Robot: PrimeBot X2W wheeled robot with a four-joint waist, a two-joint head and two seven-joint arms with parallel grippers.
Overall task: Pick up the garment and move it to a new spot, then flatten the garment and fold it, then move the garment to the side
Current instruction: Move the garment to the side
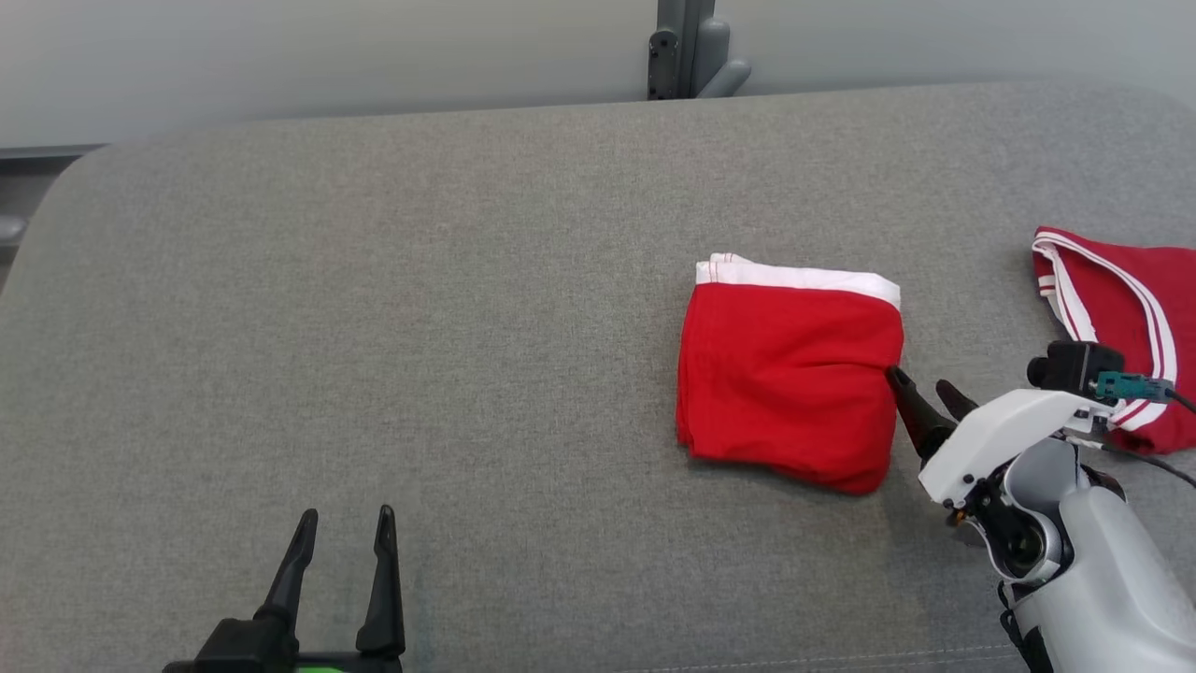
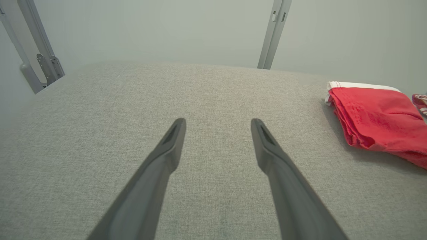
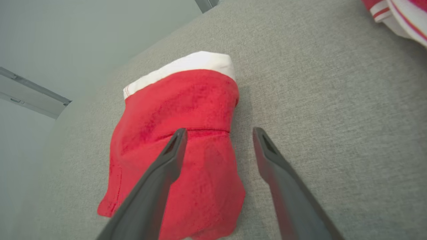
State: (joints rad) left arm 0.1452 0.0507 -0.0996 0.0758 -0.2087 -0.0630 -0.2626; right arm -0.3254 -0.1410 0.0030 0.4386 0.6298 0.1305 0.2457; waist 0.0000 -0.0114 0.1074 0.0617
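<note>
The garment (image 1: 790, 374) is red with a white waistband and lies folded into a compact square on the grey surface, right of centre. It also appears in the left wrist view at the right edge (image 2: 377, 115) and in the right wrist view (image 3: 180, 146). My right gripper (image 1: 923, 383) is open at the garment's right edge, one fingertip (image 3: 178, 135) over the red cloth and the other beside it over bare surface; nothing is held. My left gripper (image 1: 344, 519) is open over bare surface at the lower left, far from the garment, with nothing between its fingers (image 2: 173, 133).
A second red garment with white stripes (image 1: 1117, 313) lies at the right edge of the grey padded surface (image 1: 374, 327), just behind my right wrist. A grey metal post (image 1: 687, 47) stands behind the far edge. A pale wall lies beyond.
</note>
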